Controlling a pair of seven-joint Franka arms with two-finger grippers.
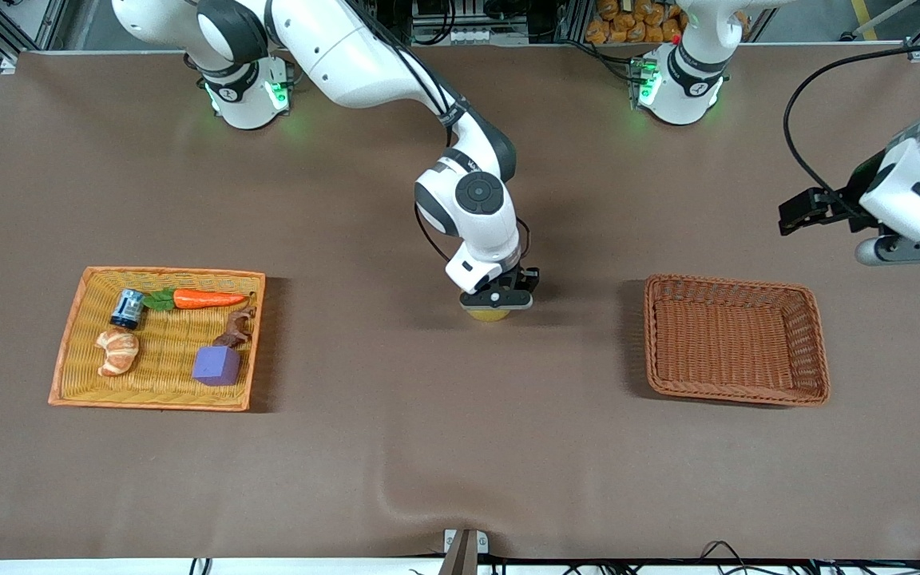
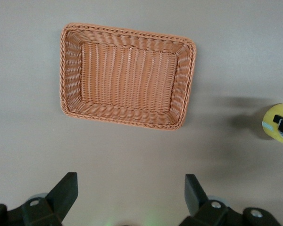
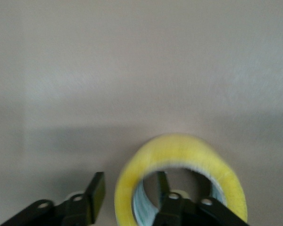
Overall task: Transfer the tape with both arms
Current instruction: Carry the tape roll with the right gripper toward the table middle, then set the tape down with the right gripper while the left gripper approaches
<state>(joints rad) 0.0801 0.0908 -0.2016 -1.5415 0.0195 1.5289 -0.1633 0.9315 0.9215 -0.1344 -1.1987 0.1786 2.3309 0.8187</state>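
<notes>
The right arm's black two-finger gripper [image 1: 497, 304] sits low at the centre of the front frame, right on top of the yellowish translucent ring of packing tape [image 1: 489, 313]. In the right wrist view one finger [image 3: 96, 195] is outside the roll's wall and the other is down inside the hole, with the roll [image 3: 179, 165] near the bottom middle of that frame. The outer finger shows a sliver of gap to the wall, so it's not clamped, merely straddling it. The roll lies on the brown table cover [image 1: 396, 447], between the two baskets. It also peeks in at the right edge of the left wrist frame [image 2: 278, 123].

Going outward: the brown wicker basket [image 1: 735, 394] with deep sides sits at centre-right of the front frame and has nothing in it. The left wrist view has it in the upper middle [image 2: 127, 120].

At centre-left is the flat orange-rimmed woven tray [image 1: 69, 351]. It holds a toy orange carrot with green leaves [image 1: 200, 299], a small blue can [image 1: 127, 309], a plastic croissant [image 1: 117, 351], a purple cube [image 1: 216, 365] and a small dark brown figure [image 1: 238, 327] just beside the cube.

The left arm's black gripper [image 2: 130, 195] waits up at the right edge of the front frame [image 1: 807, 209], fingers spread wide, holding nothing.
</notes>
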